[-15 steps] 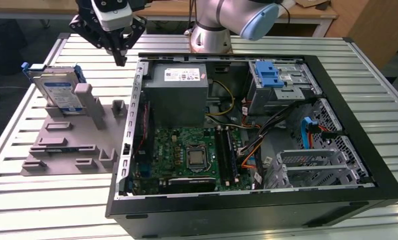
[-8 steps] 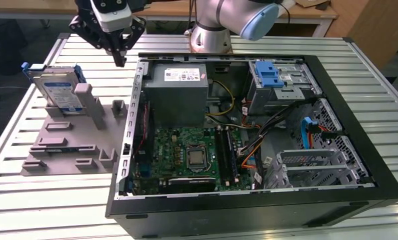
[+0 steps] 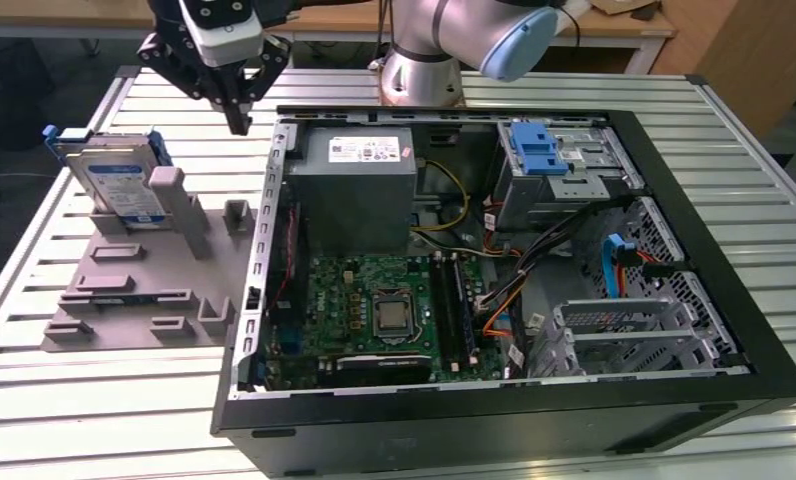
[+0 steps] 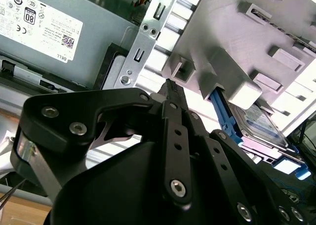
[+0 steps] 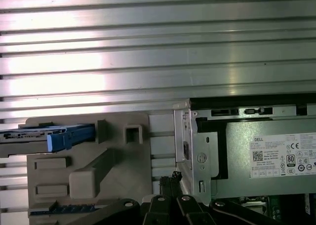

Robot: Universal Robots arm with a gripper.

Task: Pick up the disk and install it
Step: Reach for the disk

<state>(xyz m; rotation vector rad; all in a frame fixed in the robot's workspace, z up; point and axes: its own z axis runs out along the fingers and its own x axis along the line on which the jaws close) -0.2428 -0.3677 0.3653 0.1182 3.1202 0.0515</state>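
The black fingers are held clenched, empty, over open slatted metal worktop between the black computer case and the grey plastic holder, where the blue-bracketed silver disk is stood on edge.

Silver disk, blue-framed, propped upright in grey rack.

Open PC case lies on slatted metal table, interior exposed. Grey PSU w/ white sticker adj. green mobo. Grey plastic fixture just beside case, exterior view's left.
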